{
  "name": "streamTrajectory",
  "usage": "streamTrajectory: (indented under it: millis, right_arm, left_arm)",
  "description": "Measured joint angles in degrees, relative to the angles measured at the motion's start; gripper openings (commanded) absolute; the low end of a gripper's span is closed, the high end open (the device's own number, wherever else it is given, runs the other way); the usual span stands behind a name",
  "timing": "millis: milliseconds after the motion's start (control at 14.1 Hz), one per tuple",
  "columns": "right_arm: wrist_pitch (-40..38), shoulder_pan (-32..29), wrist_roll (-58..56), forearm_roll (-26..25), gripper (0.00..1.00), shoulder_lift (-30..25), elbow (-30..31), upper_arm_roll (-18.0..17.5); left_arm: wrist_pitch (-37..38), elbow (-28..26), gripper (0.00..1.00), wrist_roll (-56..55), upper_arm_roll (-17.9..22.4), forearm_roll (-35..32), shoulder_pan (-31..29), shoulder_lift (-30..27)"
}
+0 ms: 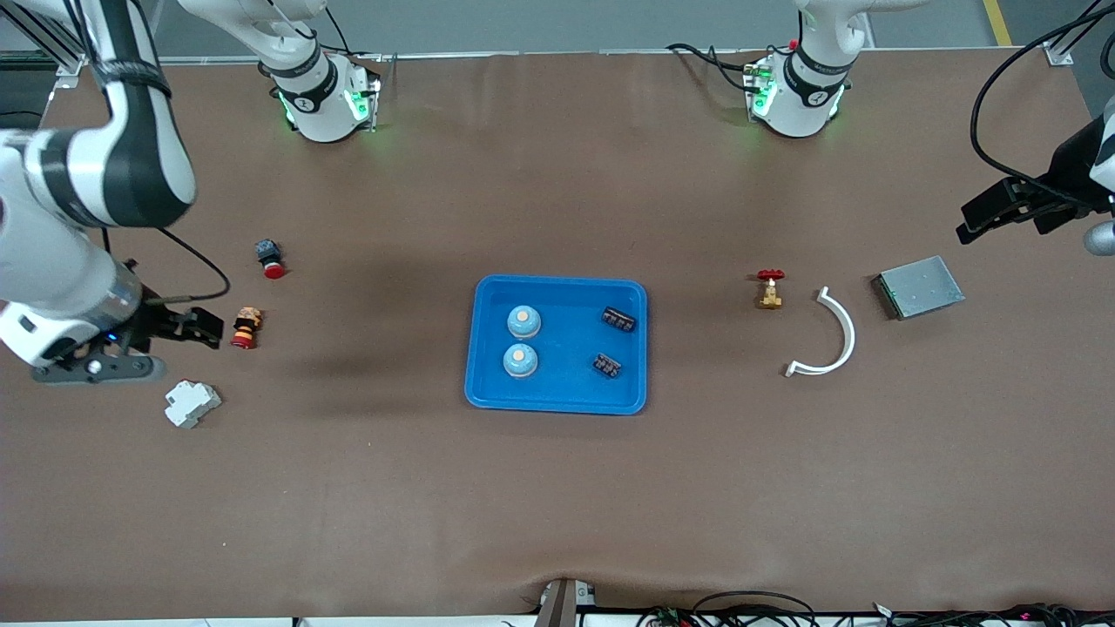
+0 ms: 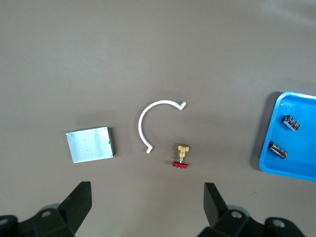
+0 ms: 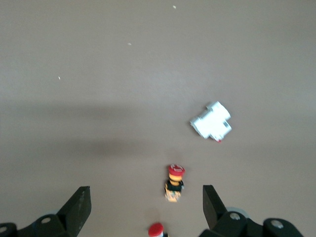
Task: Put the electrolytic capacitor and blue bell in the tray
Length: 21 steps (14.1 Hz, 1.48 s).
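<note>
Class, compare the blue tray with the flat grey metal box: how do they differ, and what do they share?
The tray is bright blue; the grey metal box is dull silver-grey. The tray is clearly the larger of the two. The tray holds two blue bells and two dark capacitors, while the box carries nothing. The tray sits mid-table; the box lies toward the left arm's end. Both are rectangular and rest flat on the brown table.

Two blue bells [image 1: 523, 340] and two capacitors [image 1: 612, 342] lie in the tray [image 1: 557, 403].
</note>
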State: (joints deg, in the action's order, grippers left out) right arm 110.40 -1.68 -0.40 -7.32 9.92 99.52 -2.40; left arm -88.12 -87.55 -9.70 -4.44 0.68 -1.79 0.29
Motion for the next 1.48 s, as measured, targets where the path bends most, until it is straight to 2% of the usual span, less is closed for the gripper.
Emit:
streamTrajectory:
  millis: [424,636,919,1273,1485]
  right_arm:
    - [-5.7,0.0,0.7,3.7,1.00,-8.0,1.4,2.3]
    - [-5.6,-0.1,1.4,6.9,1.00,-9.5,1.6,2.9]
    - [-7.9,-0.1,1.7,8.0,1.00,-11.3,1.3,3.5]
    - [-13.6,-0.1,1.7,7.9,1.00,-11.5,-6.0,3.5]
    - [-15.5,-0.1,1.7,7.9,1.00,-11.5,-8.0,3.5]
  left_arm:
    - [1.1,-1.2,1.00,0.5,-1.0,-3.6,0.1,-2.0]
    - [1.7,-1.2,1.00,0.5,-1.1,-3.6,0.0,-2.2]
    - [2.7,-1.4,1.00,0.5,-1.1,-3.6,-0.1,-2.3]
    - [2.7,-1.6,1.00,0.5,-1.1,-3.6,0.0,-2.3]
    - [2.7,-1.6,1.00,0.5,-1.1,-3.6,0.0,-2.3]
